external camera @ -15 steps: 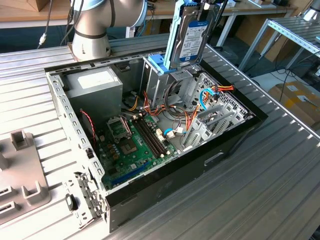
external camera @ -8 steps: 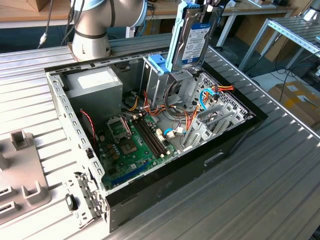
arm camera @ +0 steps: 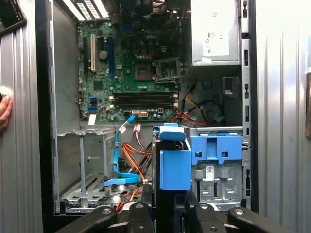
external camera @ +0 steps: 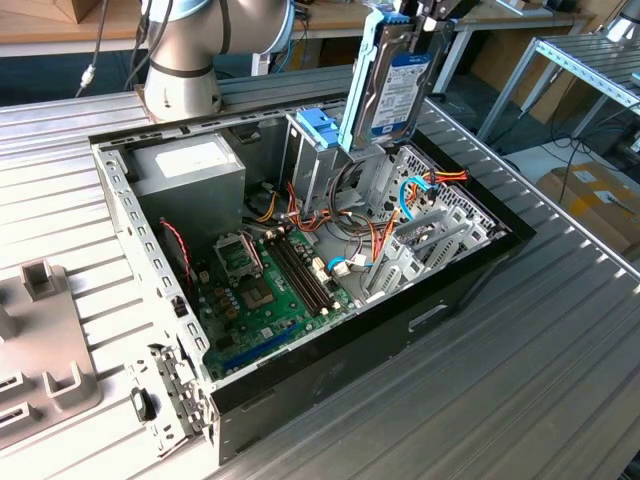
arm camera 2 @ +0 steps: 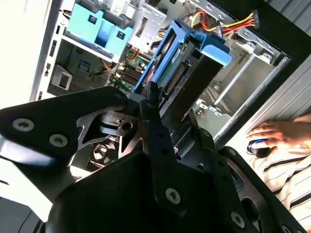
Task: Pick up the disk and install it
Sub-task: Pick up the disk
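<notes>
- The claw (external camera: 425,22) is closed on the disk (external camera: 392,88), clamping it by its upper end.
- In the first wrist view, the black fingers (arm camera: 138,216) sit on either side of the disk's blue rail.
- The disk hangs on edge in the air, with its printed label facing the exterior camera.
- It is tilted slightly and clear of the parts below.
- The lower end of the disk is above the open computer case (external camera: 330,370), just beside the metal cage (external camera: 315,135) with the blue plastic top.
- Inside the case, the green circuit board (external camera: 265,300) lies flat on the floor.
- The grey power box (external camera: 190,170) sits at the corner nearest the robot's base (external camera: 185,60).
- Red, orange and blue cables (external camera: 400,195) run loose below the disk.
- The case rests on a ribbed metal table (external camera: 540,350).
- A person's hand (arm camera 2: 274,133) rests on the table outside the case wall.
</notes>
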Robot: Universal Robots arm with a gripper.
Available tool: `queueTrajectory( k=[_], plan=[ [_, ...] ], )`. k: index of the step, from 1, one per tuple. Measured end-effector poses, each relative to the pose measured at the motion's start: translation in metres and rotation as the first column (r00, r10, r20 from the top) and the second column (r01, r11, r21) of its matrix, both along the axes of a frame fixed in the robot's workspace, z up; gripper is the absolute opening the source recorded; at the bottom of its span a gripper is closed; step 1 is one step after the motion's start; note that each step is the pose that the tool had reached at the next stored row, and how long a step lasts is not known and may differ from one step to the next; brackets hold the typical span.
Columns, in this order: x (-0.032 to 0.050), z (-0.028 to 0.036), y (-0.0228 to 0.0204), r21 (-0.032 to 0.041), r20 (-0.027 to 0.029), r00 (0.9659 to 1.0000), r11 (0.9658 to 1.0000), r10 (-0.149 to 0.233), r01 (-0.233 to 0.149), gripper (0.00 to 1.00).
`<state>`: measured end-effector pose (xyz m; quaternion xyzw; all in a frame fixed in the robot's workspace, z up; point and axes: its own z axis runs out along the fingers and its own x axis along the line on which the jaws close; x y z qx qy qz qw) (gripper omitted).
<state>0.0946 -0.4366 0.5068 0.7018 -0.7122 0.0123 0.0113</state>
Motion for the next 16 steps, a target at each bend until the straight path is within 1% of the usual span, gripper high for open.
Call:
queueTrajectory(
  k=[2,3,7,9,10,16],
  plan=[
    [0.0,0.0,-0.0039,0.0,0.0,1.0,1.0,0.0,0.0,0.35],
    [0.0,0.0001,-0.0072,-0.0002,0.0,1.0,1.0,0.0,0.0,0.35],
    [0.0,0.0,-0.0136,0.0,0.0001,1.0,1.0,0.0,0.0,0.35],
    [0.0001,0.0,-0.0188,-0.0001,0.0,1.0,1.0,0.0,0.0,0.35],
    [0.0001,0.0,-0.0237,-0.0001,0.0,1.0,1.0,0.0,0.0,0.35],
    [0.0002,0.0001,-0.0346,-0.0001,0.0,1.0,1.0,0.0,0.0,0.35]
  ],
)
